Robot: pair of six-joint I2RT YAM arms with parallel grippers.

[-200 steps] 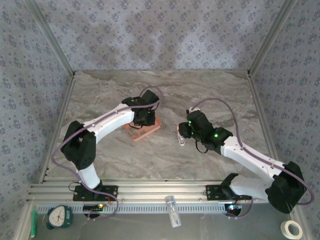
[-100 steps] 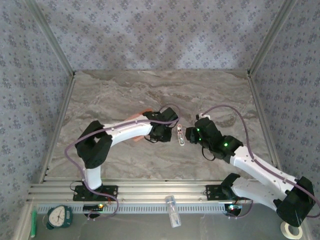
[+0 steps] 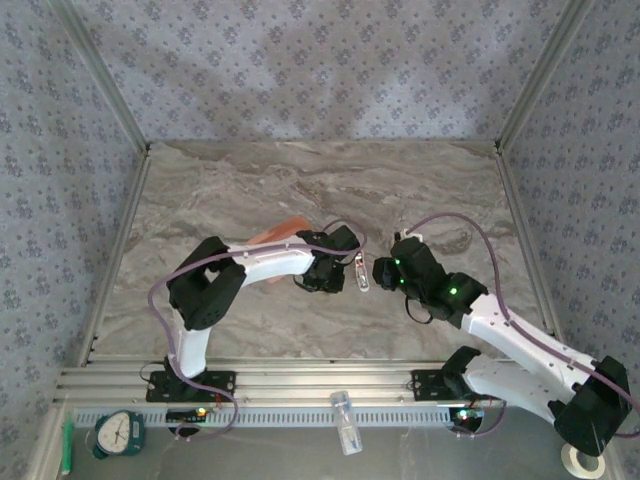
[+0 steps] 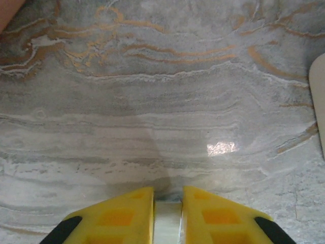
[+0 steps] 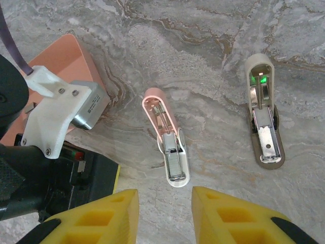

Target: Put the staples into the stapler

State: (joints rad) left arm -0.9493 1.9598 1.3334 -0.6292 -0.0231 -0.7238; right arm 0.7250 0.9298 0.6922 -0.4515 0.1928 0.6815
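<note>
Left wrist view: left gripper is narrow, a pale strip filling the gap, clamped or not I cannot tell, with bare table ahead. Right wrist view, left to right: tray, left arm, then the stapler lying open, long axis running away from the right gripper, pink end far and leaning left, white end just ahead of those parted, empty jaws. A beige stapler lies well apart to its right, bare marble between.

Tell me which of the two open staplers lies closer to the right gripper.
The pale pink stapler, straight ahead of the right gripper; the beige stapler lies farther off to the side.
</note>
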